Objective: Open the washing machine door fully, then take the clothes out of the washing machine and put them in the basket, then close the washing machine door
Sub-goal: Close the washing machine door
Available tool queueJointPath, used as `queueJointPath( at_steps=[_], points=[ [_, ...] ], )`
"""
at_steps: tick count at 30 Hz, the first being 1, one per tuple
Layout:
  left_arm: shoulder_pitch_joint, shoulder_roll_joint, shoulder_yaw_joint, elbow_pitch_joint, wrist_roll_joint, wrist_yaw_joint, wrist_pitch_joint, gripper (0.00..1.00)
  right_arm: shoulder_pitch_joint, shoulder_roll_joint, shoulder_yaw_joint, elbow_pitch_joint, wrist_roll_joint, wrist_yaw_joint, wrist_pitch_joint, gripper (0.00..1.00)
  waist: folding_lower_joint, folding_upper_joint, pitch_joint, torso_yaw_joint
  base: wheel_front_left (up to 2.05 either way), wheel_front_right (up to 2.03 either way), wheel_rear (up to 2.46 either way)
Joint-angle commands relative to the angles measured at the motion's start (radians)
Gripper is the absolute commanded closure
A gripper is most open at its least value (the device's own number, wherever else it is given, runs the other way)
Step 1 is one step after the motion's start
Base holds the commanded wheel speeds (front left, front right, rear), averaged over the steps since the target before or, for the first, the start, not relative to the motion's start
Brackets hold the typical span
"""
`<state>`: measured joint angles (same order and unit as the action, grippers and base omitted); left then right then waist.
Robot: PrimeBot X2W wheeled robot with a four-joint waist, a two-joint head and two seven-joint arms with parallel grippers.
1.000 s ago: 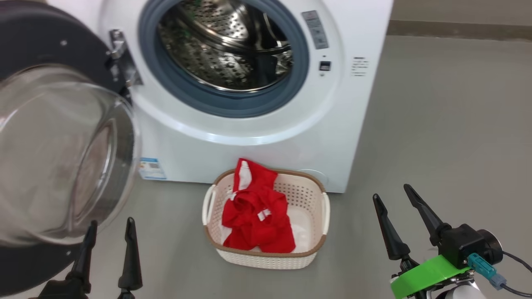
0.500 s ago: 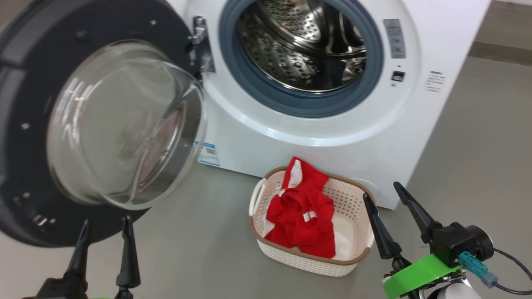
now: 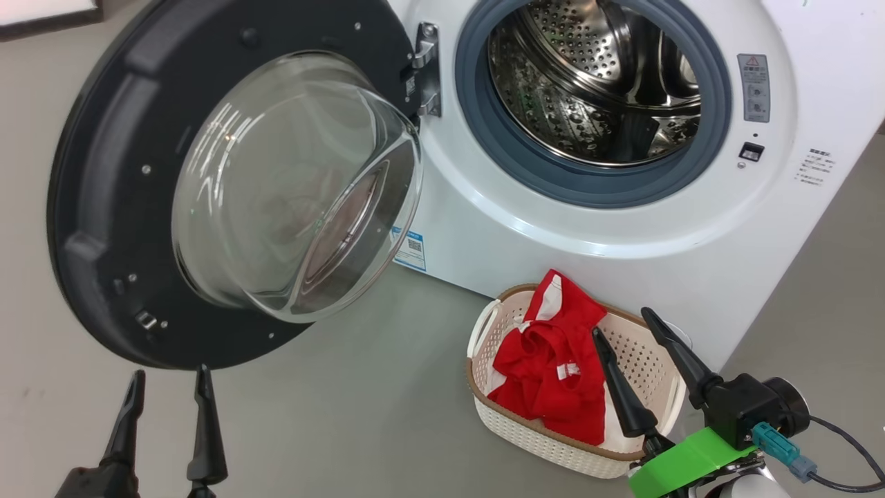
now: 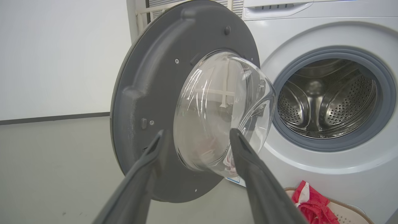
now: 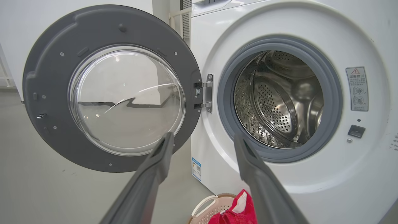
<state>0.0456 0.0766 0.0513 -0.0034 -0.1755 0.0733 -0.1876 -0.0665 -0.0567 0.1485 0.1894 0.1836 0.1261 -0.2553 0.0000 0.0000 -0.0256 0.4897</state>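
The washing machine [image 3: 795,228] stands with its door [image 3: 104,207] swung wide open to the left, glass bowl bulging toward me. Its steel drum [image 3: 594,97] shows no fabric inside. On the floor before the machine sits the cream basket [image 3: 539,436] holding the red clothes [image 3: 546,366]. My left gripper [image 3: 169,391] is open at the lower left, below the door's lower rim, and holds nothing. My right gripper [image 3: 622,325] stands open in front of the basket's right part, also holding nothing. The door [image 4: 149,102] fills the space beyond my left fingers, and the drum [image 5: 279,99] lies ahead of the right ones.
Grey floor [image 3: 346,415] spreads between the door and the basket. A white wall with a dark baseboard [image 4: 53,118] stands to the left of the machine. A blue sticker [image 3: 411,249] marks the machine's lower front.
The head camera has turned left, so the whole picture slid right and the door now shows in full. Both grippers keep their open pose; basket and clothes lie as before.
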Motion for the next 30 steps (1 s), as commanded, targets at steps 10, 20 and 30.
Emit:
queueJointPath(
  at_steps=[10, 20, 30],
  points=[
    [-0.006, 0.011, 0.030, -0.042, 0.005, 0.028, -0.012, 0.53, -0.043, -0.013, 0.030, -0.019, 0.018, 0.005, -0.006, 0.00, 0.0000, 0.0000, 0.005, -0.007, 0.00, 0.00, 0.00],
    [-0.133, 0.135, 0.096, -0.137, 0.105, 0.087, -0.007, 1.00, -0.041, -0.025, 0.034, -0.008, 0.016, 0.005, -0.006, 0.00, 0.0000, 0.0000, 0.009, -0.039, 0.00, 0.00, 0.00],
    [-0.455, 0.222, 0.312, 0.007, -0.118, 0.106, 0.052, 1.00, -0.075, -0.059, 0.050, -0.007, 0.011, 0.005, -0.006, 0.00, 0.0000, 0.0000, 0.064, -0.092, 0.00, 0.00, 0.00]
  ],
)
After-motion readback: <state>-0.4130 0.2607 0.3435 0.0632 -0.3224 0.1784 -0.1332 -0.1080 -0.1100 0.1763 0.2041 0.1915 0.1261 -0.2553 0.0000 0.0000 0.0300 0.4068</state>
